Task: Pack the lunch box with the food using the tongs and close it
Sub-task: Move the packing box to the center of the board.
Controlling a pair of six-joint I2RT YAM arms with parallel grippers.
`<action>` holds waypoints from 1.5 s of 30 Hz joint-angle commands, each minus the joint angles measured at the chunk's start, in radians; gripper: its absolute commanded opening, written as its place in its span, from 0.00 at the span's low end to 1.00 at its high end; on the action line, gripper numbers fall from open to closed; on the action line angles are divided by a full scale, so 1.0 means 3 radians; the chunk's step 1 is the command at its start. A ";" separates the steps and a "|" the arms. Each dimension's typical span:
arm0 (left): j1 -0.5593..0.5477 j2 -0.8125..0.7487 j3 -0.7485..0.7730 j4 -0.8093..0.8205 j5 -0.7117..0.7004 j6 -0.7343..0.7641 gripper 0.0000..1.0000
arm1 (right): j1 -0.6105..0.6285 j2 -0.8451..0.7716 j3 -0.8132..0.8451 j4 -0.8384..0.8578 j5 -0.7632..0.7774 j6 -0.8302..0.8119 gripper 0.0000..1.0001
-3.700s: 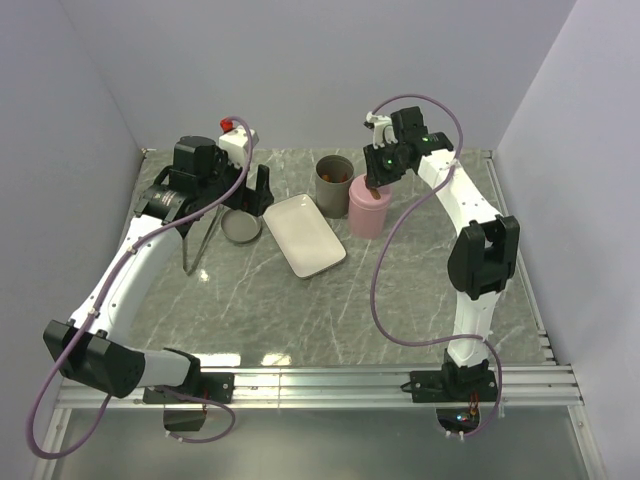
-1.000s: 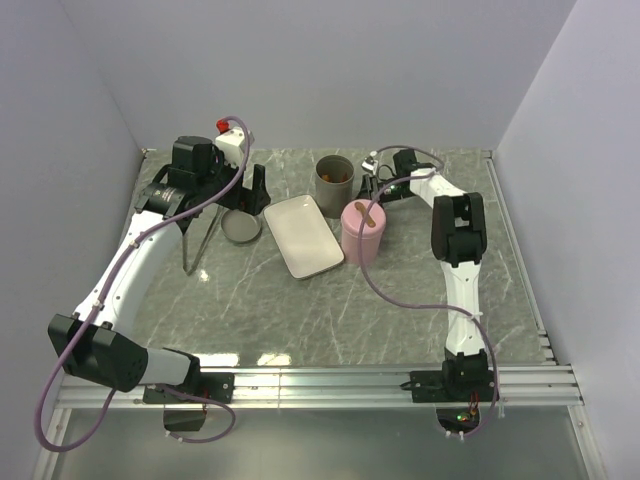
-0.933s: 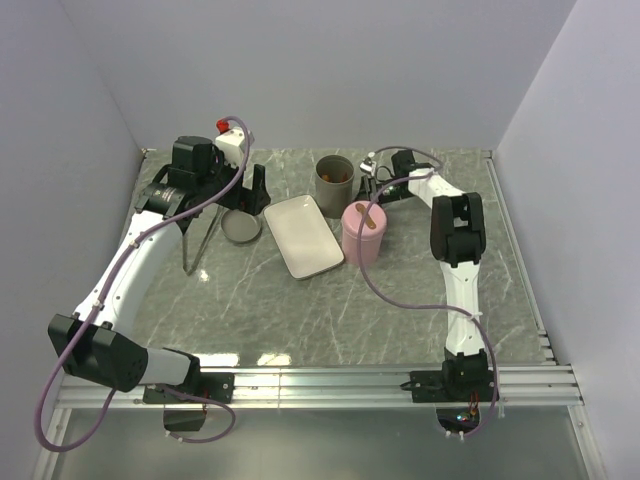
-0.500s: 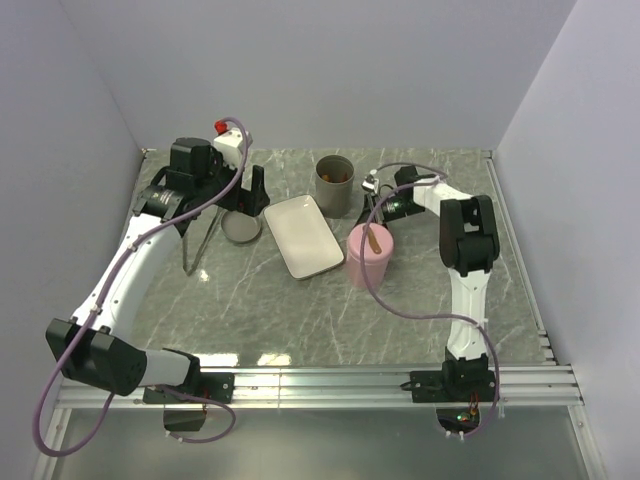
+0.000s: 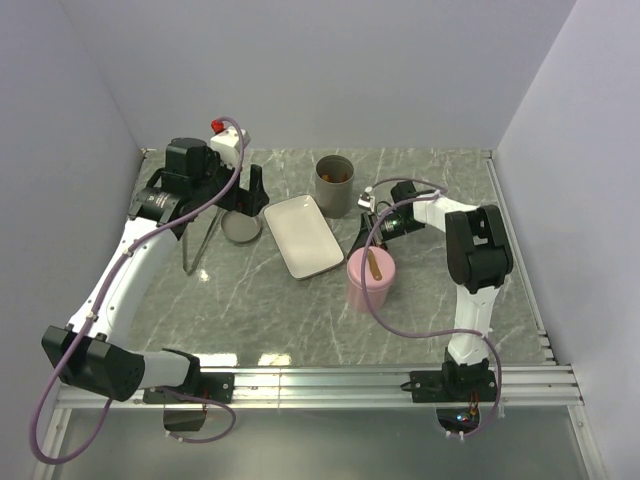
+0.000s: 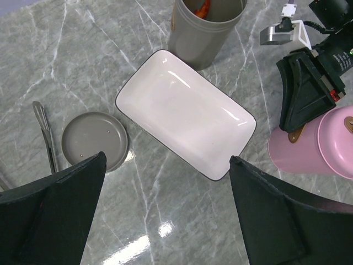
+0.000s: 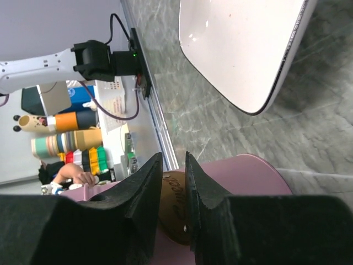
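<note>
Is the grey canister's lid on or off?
Off. The canister stands open, food showing inside; its lid lies flat on the table, beside the tray.

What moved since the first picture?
The right jaws, shut on the brown strap of the pink canister, pulled it away from the grey canister toward the near edge of the table. The grey canister, white tray, grey lid and tongs stayed put, and the left jaws stayed open.

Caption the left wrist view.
Empty white tray centre, grey lid and tongs left, open lunch box beyond, right gripper gripping pink canister.
</note>
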 commanded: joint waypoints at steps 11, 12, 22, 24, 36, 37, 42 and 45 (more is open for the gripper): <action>0.0009 -0.0076 0.0048 0.0089 0.0168 -0.0103 0.99 | 0.0007 -0.0451 0.0135 -0.0472 0.0329 -0.0521 0.34; 0.0014 -0.0071 0.0048 0.0094 0.0178 -0.0113 0.99 | -0.0018 -0.0452 0.0343 -0.0488 0.0386 -0.0516 0.35; 0.0014 -0.0127 0.0120 0.0018 0.0285 0.0024 0.99 | -0.0678 -0.0681 0.1332 -0.1417 0.0790 -0.1950 0.59; 0.0014 -0.0148 0.0094 0.0048 0.0377 0.0040 0.99 | -0.0892 -0.0794 0.1210 -0.1739 0.0795 -0.2610 0.59; 0.0009 -0.0127 0.0079 0.0125 0.0470 0.0127 0.99 | -0.1185 -0.1750 -0.0466 -0.1833 0.1128 -0.5194 0.98; 0.0008 -0.0127 0.0069 0.0120 0.0470 0.0122 0.99 | -0.1144 -0.1806 -0.0544 -0.1792 0.1118 -0.5225 1.00; 0.0009 -0.0194 -0.0018 0.0156 0.0439 0.0127 0.99 | -0.0904 -0.2292 -0.1136 -0.1383 0.0908 -0.5358 1.00; 0.0014 -0.0153 0.0007 0.0146 0.0418 0.0111 0.99 | -0.0563 -0.2547 -0.1423 -0.1000 0.0959 -0.5210 0.99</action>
